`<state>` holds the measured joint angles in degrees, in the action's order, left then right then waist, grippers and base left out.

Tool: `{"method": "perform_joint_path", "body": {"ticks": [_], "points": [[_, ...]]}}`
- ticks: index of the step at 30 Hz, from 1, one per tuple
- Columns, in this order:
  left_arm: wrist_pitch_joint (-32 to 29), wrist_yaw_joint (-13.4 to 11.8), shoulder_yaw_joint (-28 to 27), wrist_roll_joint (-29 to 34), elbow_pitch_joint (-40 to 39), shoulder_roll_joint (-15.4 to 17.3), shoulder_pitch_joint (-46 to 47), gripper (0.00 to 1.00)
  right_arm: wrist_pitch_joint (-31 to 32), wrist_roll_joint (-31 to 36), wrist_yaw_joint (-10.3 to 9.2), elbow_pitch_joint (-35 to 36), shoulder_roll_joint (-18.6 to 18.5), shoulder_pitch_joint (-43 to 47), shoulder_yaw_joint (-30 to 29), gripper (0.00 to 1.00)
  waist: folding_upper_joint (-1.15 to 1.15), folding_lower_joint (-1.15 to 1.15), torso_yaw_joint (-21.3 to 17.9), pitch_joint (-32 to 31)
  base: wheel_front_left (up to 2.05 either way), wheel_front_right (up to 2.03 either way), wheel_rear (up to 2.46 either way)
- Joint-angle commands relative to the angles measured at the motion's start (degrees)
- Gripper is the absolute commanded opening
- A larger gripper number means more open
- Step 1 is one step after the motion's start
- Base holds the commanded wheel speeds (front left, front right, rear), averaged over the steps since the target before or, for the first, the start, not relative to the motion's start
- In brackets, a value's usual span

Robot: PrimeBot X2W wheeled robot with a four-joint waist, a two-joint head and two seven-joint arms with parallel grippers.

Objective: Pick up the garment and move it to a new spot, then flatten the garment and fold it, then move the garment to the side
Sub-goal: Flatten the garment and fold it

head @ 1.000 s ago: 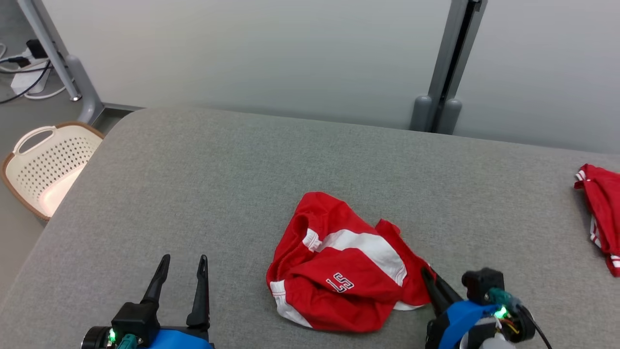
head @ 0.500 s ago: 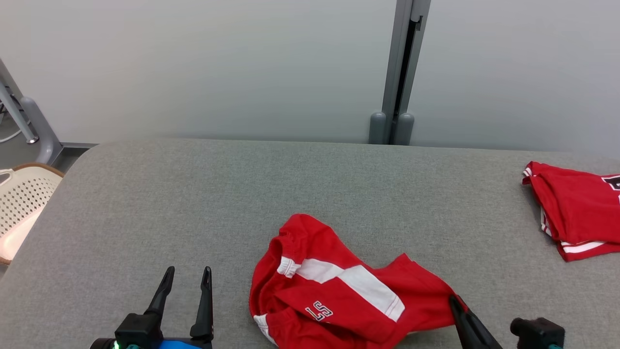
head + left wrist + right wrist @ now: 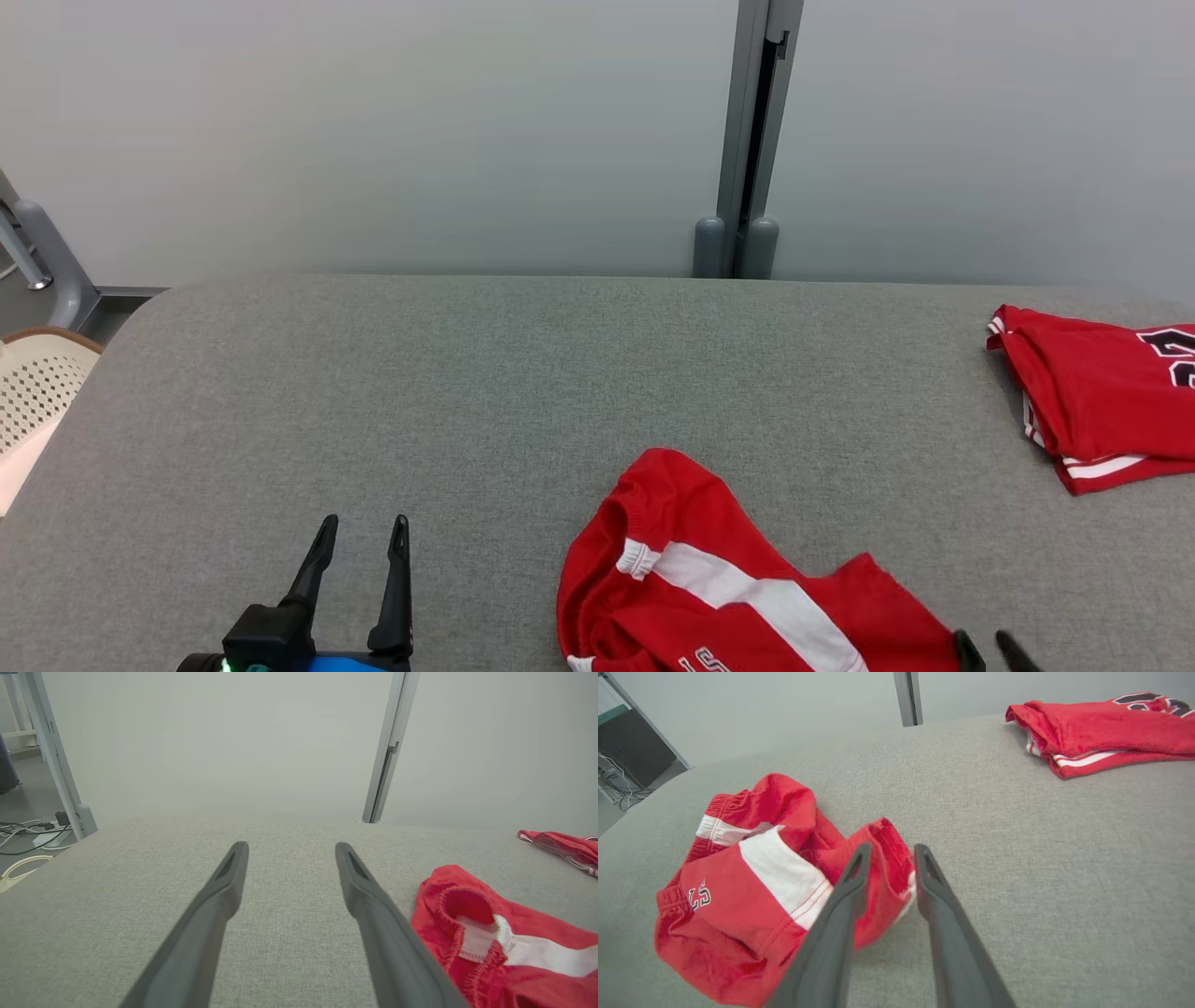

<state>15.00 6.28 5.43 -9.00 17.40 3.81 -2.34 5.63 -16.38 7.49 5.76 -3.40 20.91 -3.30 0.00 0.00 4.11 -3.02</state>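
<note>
Garment (image 3: 738, 579), red with a white stripe, lies crumpled on the grey table (image 3: 467, 373), with bare tabletop running beyond it to the far edge and rounded left corner. Left of it the left gripper (image 3: 365, 521) hangs empty, jaws spread wide. At its right hem the right gripper (image 3: 893, 848) stands with jaws narrowly parted. A folded red jersey (image 3: 1102, 401) lies far right of it, a perforated basket (image 3: 37, 392) far left, contents unseen.
</note>
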Motion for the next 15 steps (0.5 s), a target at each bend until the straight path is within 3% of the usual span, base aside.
{"method": "perform_joint_path", "body": {"ticks": [1,9,15], "points": [[0.25,0.17,-0.2,0.02,0.04,0.13,-0.57,1.0,-0.53,-0.22,0.0,-0.05,0.06,-1.28,-0.55,1.0,0.0,0.0,-0.04,-0.03,0.0,0.0,0.0],[0.25,0.28,-0.89,0.49,-0.74,0.42,-0.79,1.0,-11.73,3.88,0.0,-0.32,0.32,-9.75,0.47,1.0,0.0,0.0,-0.91,-0.07,0.0,0.0,0.0],[0.24,0.19,-0.95,0.96,-1.29,0.31,-0.73,1.0,-19.23,5.09,0.0,-4.84,0.46,-15.31,1.7,1.0,0.0,0.0,-1.75,0.51,0.0,0.0,0.0]]}}
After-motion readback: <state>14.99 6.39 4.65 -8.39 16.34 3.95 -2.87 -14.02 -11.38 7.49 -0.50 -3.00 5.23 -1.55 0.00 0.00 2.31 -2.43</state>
